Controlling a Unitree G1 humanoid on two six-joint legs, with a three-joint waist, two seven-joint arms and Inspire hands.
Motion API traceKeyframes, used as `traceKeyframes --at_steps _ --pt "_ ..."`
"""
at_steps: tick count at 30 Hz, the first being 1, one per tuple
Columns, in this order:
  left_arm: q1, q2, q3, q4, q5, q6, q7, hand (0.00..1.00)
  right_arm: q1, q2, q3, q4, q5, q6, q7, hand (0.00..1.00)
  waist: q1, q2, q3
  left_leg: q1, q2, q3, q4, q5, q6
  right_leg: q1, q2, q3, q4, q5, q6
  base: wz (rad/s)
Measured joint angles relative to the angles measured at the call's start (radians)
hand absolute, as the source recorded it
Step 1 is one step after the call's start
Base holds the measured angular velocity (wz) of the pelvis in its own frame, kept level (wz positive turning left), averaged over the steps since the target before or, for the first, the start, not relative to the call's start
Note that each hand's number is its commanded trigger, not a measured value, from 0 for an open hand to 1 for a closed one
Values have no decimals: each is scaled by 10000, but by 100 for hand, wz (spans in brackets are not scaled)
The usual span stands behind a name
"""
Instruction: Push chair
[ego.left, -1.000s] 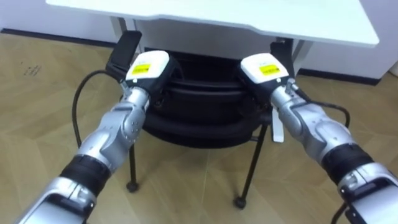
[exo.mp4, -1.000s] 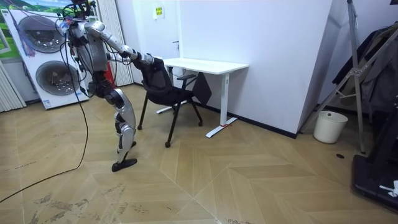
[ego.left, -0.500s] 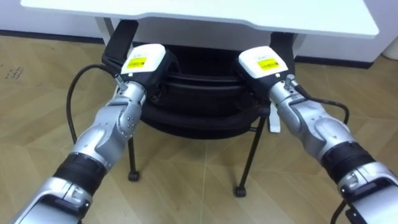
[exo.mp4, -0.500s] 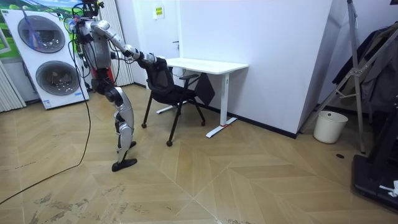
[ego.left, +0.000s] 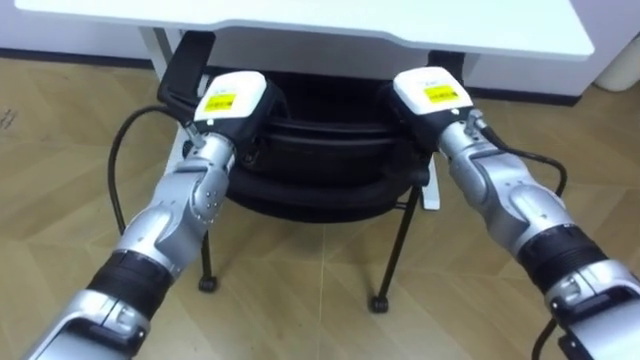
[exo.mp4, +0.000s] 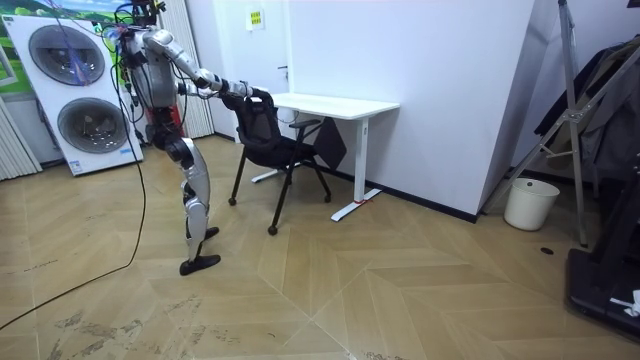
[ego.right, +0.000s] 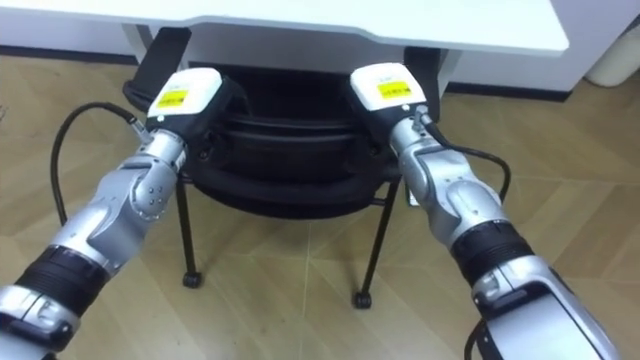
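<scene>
So the black chair (ego.left: 320, 170) is parked with its front tucked under the edge of the white desk (ego.left: 420, 22), backrest facing the robot; its near legs stand on the wooden floor (ego.left: 300, 310); the left hand (ego.left: 232, 100) is up against the top of the backrest on the left side, and the right hand (ego.left: 432, 95) is against it on the right side, both at about the same height; the hands have their backs to the camera, so honestly I can't tell if either one is gripping the backrest or just pressing on it; a black armrest (ego.left: 185, 70) sticks up just beside the left hand; over in the room view the robot stands behind the chair, on the room view's left, both arms stretched out to it; two stacked washing machines (exo.mp4: 75, 90) are behind the robot; a white bin (exo.mp4: 527, 203) sits well apart by the wall on the room view's right.
</scene>
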Motion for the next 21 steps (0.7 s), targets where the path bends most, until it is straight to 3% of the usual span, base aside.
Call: traceKeyframes --at_steps 3,7,11,15,17,18,20,21 --pt "129 -196 182 0 -37 171 -212 0 7 -16 9 -349 30 316 191 0 -100 -50 -40 294 -13 3 -155 1 -2 332 5 -205 -307 135 28 -4" --pt "141 -442 298 -55 -107 157 -289 0 7 -42 3 -632 54 410 399 0 -174 -61 -50 426 -50 23 -267 52 0 427 -9 -216 -320 166 23 -1" --pt "145 -363 318 -770 -135 167 -313 0 7 -257 -70 -1267 -45 440 875 0 -386 -53 -59 416 -93 24 -389 154 10 360 -31 -229 -333 170 25 1" --pt "145 175 297 -1435 522 261 -984 0 7 -622 -404 -2154 -142 62 1338 0 -728 -2 -91 378 -134 -50 -392 205 11 510 21 -431 -653 353 20 4" --pt "142 454 296 -1739 862 229 -1354 0 6 -1137 -731 -2867 -141 -235 1443 0 -906 6 -96 375 -148 -57 -388 209 15 622 24 -498 -712 376 28 2" --pt "142 654 297 -2032 1220 131 -1648 0 -4 -1541 -1394 -3456 -145 -374 1291 0 -883 20 -104 377 -153 -52 -396 210 17 652 25 -513 -799 407 33 0" --pt "143 1200 297 -2771 1366 -378 -2135 0 -39 -2188 -2673 -4241 -21 -389 635 0 -664 34 -111 385 -144 -37 -417 209 15 665 41 -524 -861 445 26 -2" --pt "143 1799 300 -3421 1254 -726 -2166 0 -43 -2693 -3303 -4604 16 -291 153 0 -596 45 -113 461 -152 -51 -468 212 11 753 48 -603 -1009 480 30 10"
